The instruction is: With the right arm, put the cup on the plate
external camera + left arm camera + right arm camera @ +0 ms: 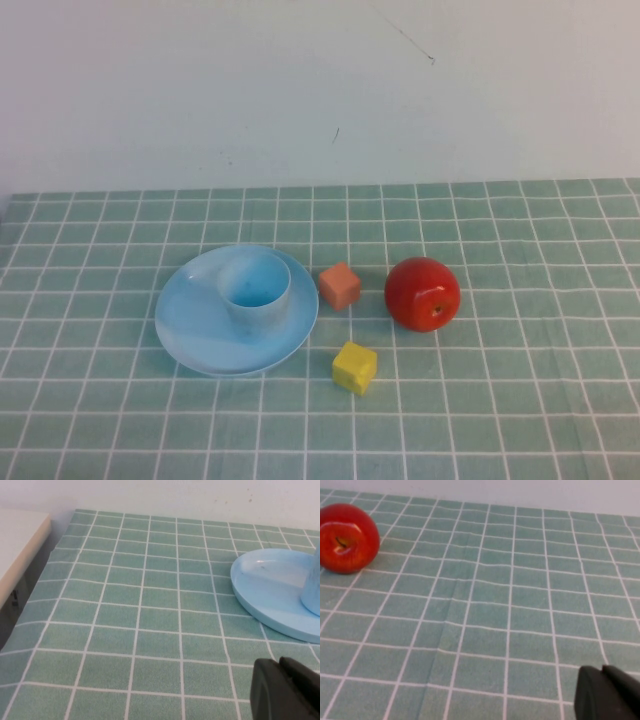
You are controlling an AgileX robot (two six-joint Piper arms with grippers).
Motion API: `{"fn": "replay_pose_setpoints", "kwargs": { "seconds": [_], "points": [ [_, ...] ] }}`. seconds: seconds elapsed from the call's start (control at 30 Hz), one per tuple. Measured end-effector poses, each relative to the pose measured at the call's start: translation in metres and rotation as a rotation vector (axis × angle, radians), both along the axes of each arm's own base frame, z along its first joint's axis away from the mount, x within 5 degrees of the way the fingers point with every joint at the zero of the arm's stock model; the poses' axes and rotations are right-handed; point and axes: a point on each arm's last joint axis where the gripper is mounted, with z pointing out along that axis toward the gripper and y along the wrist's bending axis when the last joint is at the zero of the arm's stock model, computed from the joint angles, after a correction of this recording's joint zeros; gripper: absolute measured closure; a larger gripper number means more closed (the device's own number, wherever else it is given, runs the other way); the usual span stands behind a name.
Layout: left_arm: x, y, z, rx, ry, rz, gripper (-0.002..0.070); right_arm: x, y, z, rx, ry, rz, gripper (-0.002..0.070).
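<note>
While neither arm shows in the high view, these lines tell how the bench lies.

Cup: the light blue cup (254, 285) stands upright on the plate, set toward its far right part, mouth up; its edge also shows in the left wrist view (312, 592).
Plate: the round light blue plate (200, 335) lies flat on the bench left of centre, its raised rim clear in the left wrist view (260, 580).
Bench: a green cloth with a white grid covers the bench (520, 400), with a pale wall behind it.
Orange cube: a small orange cube (340, 286) sits just beside the plate's right rim, between plate and apple.
Apple: the red apple (423, 293) rests right of the orange cube, apart from it, stem side toward the camera; also seen in the right wrist view (346, 539).
Yellow cube: a yellow cube (354, 367) lies nearer the robot, close to the plate's near right rim.
Left pincer: only a black corner of the left pincer (285, 690) shows, above bare cloth near the plate; apart or together, I cannot tell.
Right pincer: a black corner of the right pincer (607, 692) shows over bare cloth, well apart from the apple; its state cannot be told either.
</note>
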Motion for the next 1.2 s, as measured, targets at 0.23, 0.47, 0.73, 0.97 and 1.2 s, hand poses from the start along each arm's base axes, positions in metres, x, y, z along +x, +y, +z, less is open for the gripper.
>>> {"fn": "replay_pose_setpoints", "kwargs": {
  "seconds": [0.23, 0.47, 0.73, 0.97, 1.2],
  "points": [
    [0.0, 0.0, 0.0, 0.002, 0.0, -0.001, 0.0678, -0.0006, -0.0018, -0.0004, -0.001, 0.017, -0.036, 0.0676],
    [0.0, 0.0, 0.0, 0.002, 0.0, -0.001, 0.0678, -0.0006, -0.0019, -0.0004, -0.018, 0.016, -0.032, 0.0676],
    [0.0, 0.0, 0.0, 0.002, 0.0, -0.001, 0.0678, -0.0006, -0.002, -0.0004, -0.02, 0.016, -0.033, 0.0676],
    [0.0, 0.0, 0.0, 0.002, 0.0, -0.001, 0.0678, -0.0006, -0.002, -0.0004, -0.02, 0.016, -0.033, 0.0676],
    [0.0, 0.0, 0.0, 0.0, 0.0, 0.0, 0.0678, -0.0006, -0.002, -0.0004, -0.02, 0.016, -0.033, 0.0676]
  ]
}}
